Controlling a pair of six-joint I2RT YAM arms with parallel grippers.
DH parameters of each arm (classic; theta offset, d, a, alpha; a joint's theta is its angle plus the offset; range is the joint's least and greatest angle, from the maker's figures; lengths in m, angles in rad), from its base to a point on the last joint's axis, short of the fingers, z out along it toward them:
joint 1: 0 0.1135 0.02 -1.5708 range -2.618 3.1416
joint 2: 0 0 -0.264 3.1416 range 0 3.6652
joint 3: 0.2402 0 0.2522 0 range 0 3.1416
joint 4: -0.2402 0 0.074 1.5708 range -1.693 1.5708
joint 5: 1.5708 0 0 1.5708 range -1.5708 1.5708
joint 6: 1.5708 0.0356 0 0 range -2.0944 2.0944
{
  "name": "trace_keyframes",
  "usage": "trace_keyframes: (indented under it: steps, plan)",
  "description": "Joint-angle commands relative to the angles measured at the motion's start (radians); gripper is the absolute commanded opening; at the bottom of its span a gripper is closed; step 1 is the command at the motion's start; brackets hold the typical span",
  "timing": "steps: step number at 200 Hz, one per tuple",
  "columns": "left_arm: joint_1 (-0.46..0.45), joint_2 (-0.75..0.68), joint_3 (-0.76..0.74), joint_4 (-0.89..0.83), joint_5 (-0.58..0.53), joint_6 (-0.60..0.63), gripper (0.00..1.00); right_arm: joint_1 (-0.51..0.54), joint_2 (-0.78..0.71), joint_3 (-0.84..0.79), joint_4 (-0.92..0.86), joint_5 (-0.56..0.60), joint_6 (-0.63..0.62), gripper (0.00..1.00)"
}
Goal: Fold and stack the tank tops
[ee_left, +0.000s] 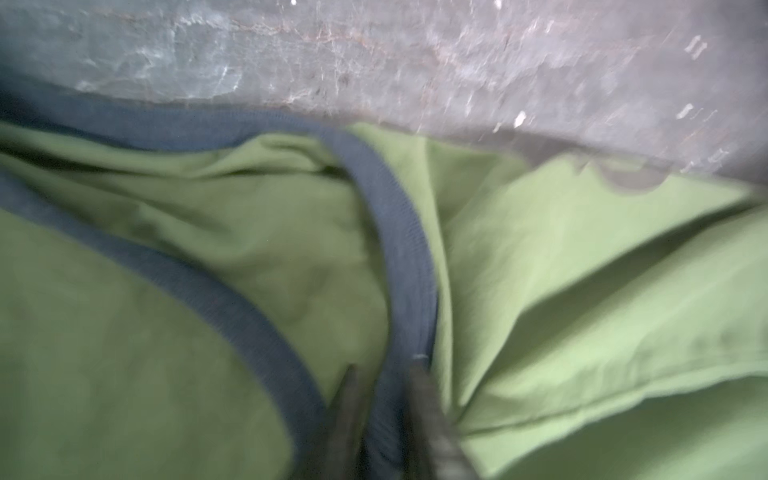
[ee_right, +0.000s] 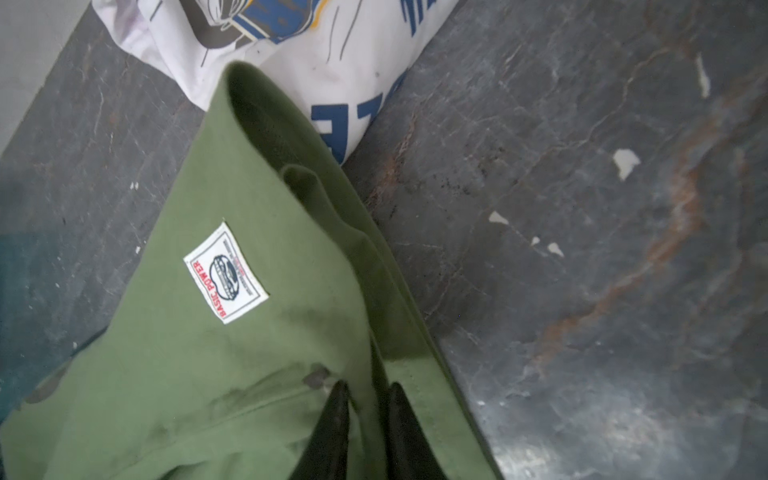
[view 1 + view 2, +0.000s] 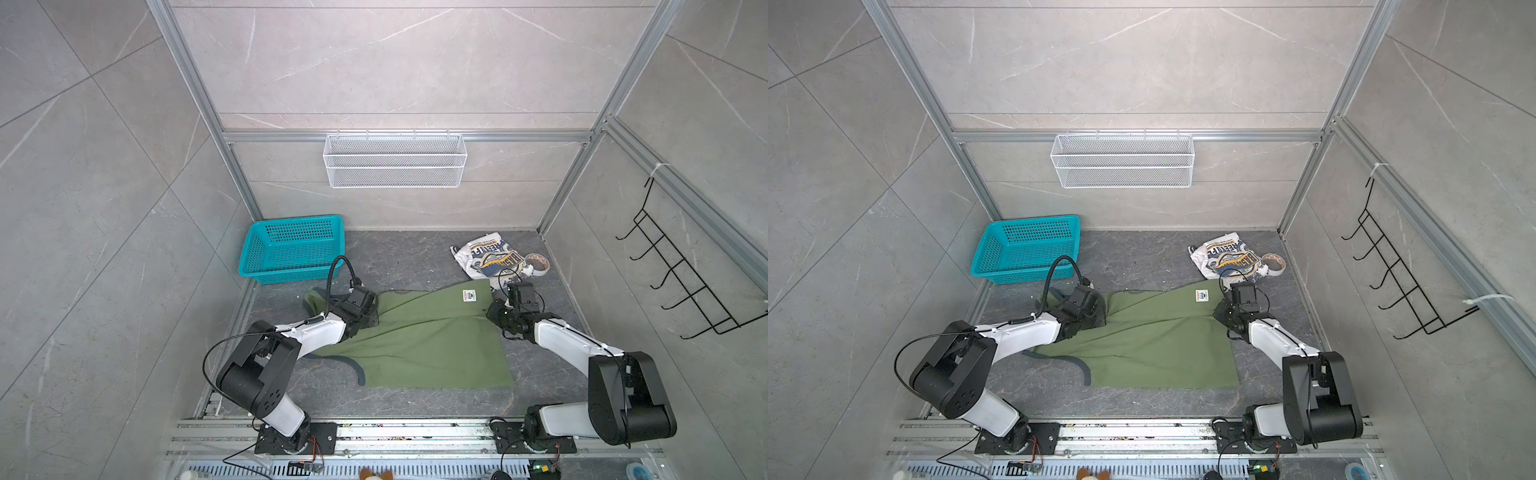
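The olive green tank top (image 3: 415, 340) (image 3: 1142, 345) lies spread over the middle of the dark floor, its grey trim (image 3: 359, 370) curling out at the near left. My left gripper (image 3: 368, 313) (image 3: 1096, 311) is low over its left end. In the blurred left wrist view the jaws (image 1: 386, 370) stand slightly apart, with the grey trim (image 1: 407, 232) between them. My right gripper (image 3: 494, 311) (image 3: 1221, 311) is at the right edge, near the white label (image 2: 226, 272). Its jaws (image 2: 365, 386) are slightly parted astride a raised fold of olive cloth (image 2: 208, 374). The white tank top (image 3: 486, 259) (image 3: 1225, 257) (image 2: 316, 54) lies crumpled at the back right.
A teal plastic basket (image 3: 291, 249) stands at the back left of the floor. A roll of tape (image 3: 538, 264) lies next to the white tank top. A white wire basket (image 3: 395, 160) hangs on the back wall and a black hook rack (image 3: 685, 282) on the right wall.
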Motion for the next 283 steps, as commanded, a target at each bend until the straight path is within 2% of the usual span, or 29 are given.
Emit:
trace_keyframes:
  steps: [1, 31, 43, 76, 101, 138, 177, 240, 263, 283]
  plan:
    - [0.0, -0.074, 0.037, -0.069, -0.067, -0.018, 0.36, -0.005, -0.024, 0.035, -0.078, 0.065, 0.012, 0.38]
    - [0.003, -0.141, 0.086, -0.14, -0.129, 0.023, 0.54, -0.006, -0.062, 0.1, -0.155, 0.11, -0.006, 0.59]
    - [0.014, -0.139, 0.112, -0.155, -0.109, 0.049, 0.6, -0.005, -0.068, 0.111, -0.154, 0.102, -0.022, 0.64]
    - [0.029, -0.024, 0.234, -0.23, 0.001, 0.069, 0.64, -0.006, 0.022, 0.155, -0.162, 0.018, -0.025, 0.65]
    - [0.029, 0.069, 0.297, -0.323, -0.005, 0.033, 0.67, -0.007, 0.085, 0.178, -0.198, 0.013, -0.019, 0.65]
    - [0.035, 0.13, 0.298, -0.335, 0.035, 0.005, 0.68, -0.023, 0.146, 0.187, -0.21, -0.002, -0.018, 0.64]
    - [0.037, 0.142, 0.285, -0.313, 0.072, -0.008, 0.61, -0.032, 0.164, 0.163, -0.164, -0.072, -0.025, 0.58]
    - [0.037, 0.129, 0.28, -0.355, 0.086, -0.031, 0.48, -0.033, 0.172, 0.161, -0.17, -0.057, -0.025, 0.42]
    - [0.037, 0.125, 0.267, -0.347, 0.108, -0.043, 0.39, -0.034, 0.185, 0.166, -0.169, -0.069, -0.025, 0.37]
    - [0.037, 0.104, 0.252, -0.331, 0.113, -0.053, 0.29, -0.033, 0.176, 0.165, -0.173, -0.072, -0.025, 0.28]
